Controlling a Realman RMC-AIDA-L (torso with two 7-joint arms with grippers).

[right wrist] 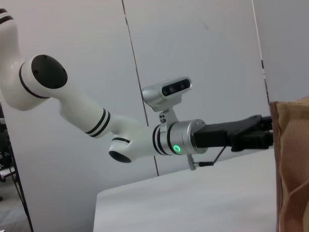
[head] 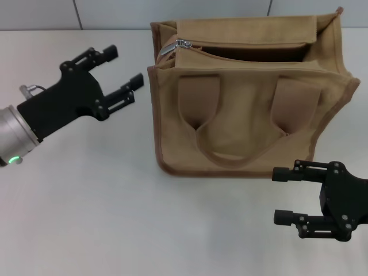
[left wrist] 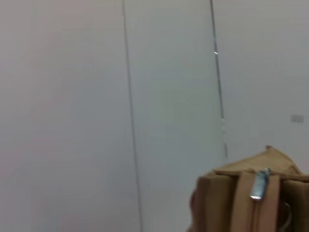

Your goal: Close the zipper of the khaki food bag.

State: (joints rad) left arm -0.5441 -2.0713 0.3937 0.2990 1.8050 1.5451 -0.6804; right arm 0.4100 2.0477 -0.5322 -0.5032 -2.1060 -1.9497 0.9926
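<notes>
The khaki food bag (head: 247, 98) stands upright on the white table, handles lying against its near face. Its zipper (head: 241, 50) is open along the top, with the silver pull tab (head: 170, 48) at the bag's left end. My left gripper (head: 123, 72) is open, just left of the bag's left end, a little below the tab, and touches nothing. My right gripper (head: 280, 195) is open and empty, low at the front right, in front of the bag's right corner. The left wrist view shows the bag's end (left wrist: 251, 203) and the pull tab (left wrist: 259, 184).
The white table (head: 86, 218) spreads left of the bag and in front of it. A light panelled wall (head: 115, 14) rises behind. The right wrist view shows my left arm (right wrist: 145, 137) reaching to the bag's edge (right wrist: 292, 164).
</notes>
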